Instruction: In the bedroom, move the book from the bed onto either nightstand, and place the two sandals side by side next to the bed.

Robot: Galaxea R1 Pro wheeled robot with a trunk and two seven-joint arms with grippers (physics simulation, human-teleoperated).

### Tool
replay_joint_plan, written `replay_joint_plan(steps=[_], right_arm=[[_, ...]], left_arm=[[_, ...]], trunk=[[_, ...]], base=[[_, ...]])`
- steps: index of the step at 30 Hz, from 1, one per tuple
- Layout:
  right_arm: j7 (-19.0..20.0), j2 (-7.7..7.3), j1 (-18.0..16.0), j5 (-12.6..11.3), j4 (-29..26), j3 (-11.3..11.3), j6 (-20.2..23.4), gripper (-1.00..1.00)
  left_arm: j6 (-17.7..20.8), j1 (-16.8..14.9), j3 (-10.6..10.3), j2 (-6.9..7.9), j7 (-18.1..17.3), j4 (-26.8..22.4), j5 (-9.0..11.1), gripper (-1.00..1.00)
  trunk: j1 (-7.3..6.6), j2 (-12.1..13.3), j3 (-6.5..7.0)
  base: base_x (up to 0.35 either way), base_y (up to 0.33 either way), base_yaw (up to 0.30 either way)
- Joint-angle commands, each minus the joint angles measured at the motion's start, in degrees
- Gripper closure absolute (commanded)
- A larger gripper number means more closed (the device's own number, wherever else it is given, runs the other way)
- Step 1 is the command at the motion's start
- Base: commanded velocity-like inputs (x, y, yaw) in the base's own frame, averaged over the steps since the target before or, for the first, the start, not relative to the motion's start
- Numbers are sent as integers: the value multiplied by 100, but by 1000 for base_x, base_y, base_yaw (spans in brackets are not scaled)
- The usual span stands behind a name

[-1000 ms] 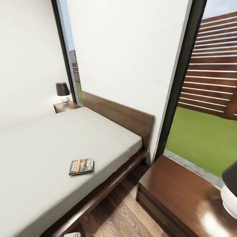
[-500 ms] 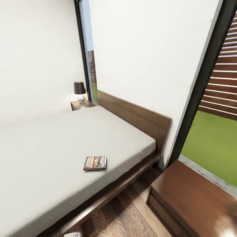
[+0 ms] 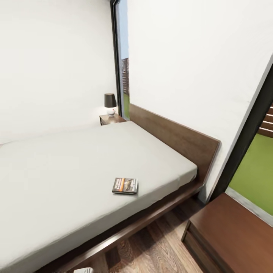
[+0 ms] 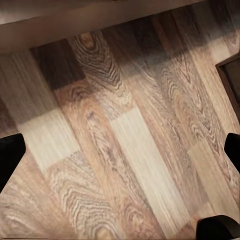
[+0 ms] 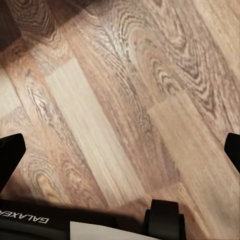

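The book, a thin dark paperback with an orange band, lies flat on the light-grey mattress near the bed's near edge. One nightstand stands low at the right beside the headboard. The other nightstand sits beyond the bed's far side with a lamp on it. Both sandals are out of view. My left gripper hangs open over the wood-plank floor, its black fingertips far apart. My right gripper is open over the floor too, holding nothing.
A small dark-shaded lamp stands on the far nightstand. A strip of plank floor runs between the bed frame and the near nightstand. Tall black-framed windows show grass. A pale part of my body pokes in at the bottom.
The whole head picture has shifted rightward, so the camera has turned left. The near nightstand's lamp has left the picture. The book has not moved on the mattress.
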Motion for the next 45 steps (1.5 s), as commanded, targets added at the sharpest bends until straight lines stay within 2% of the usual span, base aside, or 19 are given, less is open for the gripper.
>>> replay_joint_plan(steps=[1,14,25,37,45], right_arm=[[25,-1,-6,-58,14,49,-29,-100],[25,-1,-6,-58,16,49,-29,-100],[25,-1,-6,-58,16,49,-29,-100],[25,-1,-6,-58,15,49,-29,-100],[25,-1,-6,-60,14,49,-29,-100]], left_arm=[[-3,-5,6,0,-29,10,37,-100],[-3,-5,6,0,-29,14,35,-100],[0,-5,6,0,-29,16,37,-100],[-1,-5,6,0,-29,13,37,-100],[-5,-5,6,0,-29,16,37,-100]], trunk=[[-1,-2,-5],[-1,-2,-5],[-1,-2,-5],[-1,-2,-5],[-1,-2,-5]], base=[[0,0,290],[37,-33,248],[183,-80,14],[300,-1,0],[69,0,60]])
